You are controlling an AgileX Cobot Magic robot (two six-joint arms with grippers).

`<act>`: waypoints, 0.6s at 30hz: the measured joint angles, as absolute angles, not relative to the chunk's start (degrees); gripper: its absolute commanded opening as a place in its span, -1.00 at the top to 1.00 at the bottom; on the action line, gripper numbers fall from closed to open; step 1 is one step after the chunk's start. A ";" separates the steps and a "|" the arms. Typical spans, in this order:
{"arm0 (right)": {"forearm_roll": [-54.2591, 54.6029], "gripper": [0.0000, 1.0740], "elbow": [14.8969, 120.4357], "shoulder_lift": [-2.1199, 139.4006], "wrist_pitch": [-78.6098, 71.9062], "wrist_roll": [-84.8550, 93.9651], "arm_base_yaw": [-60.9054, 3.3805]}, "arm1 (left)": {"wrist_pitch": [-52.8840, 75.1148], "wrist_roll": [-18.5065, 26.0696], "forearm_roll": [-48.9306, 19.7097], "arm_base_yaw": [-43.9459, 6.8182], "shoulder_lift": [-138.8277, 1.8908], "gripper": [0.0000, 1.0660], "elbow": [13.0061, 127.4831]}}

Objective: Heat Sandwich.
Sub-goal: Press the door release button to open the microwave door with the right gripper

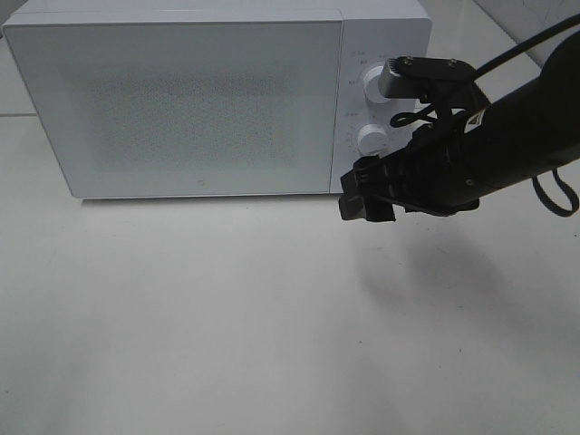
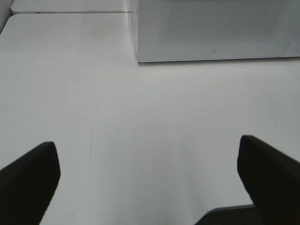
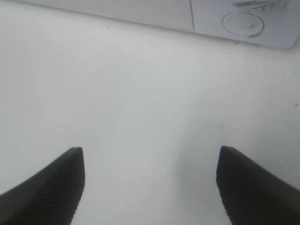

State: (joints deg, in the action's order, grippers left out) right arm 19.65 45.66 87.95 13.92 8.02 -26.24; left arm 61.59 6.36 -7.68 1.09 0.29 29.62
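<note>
Over the white table (image 1: pixel 227 326), the left gripper (image 2: pixel 147 157) hangs with fingers spread wide, holding nothing. Beyond stands the closed microwave (image 1: pixel 181 100); before its lower dial (image 1: pixel 372 139) the right gripper (image 1: pixel 367 195) hovers, fingers parted and empty. The sandwich cannot be seen in any view.

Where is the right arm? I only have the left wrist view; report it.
Observer: The right tool hovers in front of the microwave, by its lower dial.
Operator: Give me its state.
Observer: Open, with nothing between its fingers.
Operator: Find the sandwich.
Observer: No view shows the sandwich.
</note>
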 measured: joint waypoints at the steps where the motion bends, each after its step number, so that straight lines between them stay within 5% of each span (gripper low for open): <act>1: 17.76 -0.42 46.70 87.09 17.65 8.54 -26.24 | 61.59 6.36 -7.68 1.09 0.29 -0.82 29.62; 18: -0.69 -0.42 48.59 67.32 42.34 0.00 -26.24 | 61.59 6.36 -7.68 1.09 0.29 -0.82 29.62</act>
State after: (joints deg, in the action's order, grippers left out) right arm -0.69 48.59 67.32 42.34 0.00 -26.24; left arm 61.59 6.36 -7.68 1.09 0.29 29.62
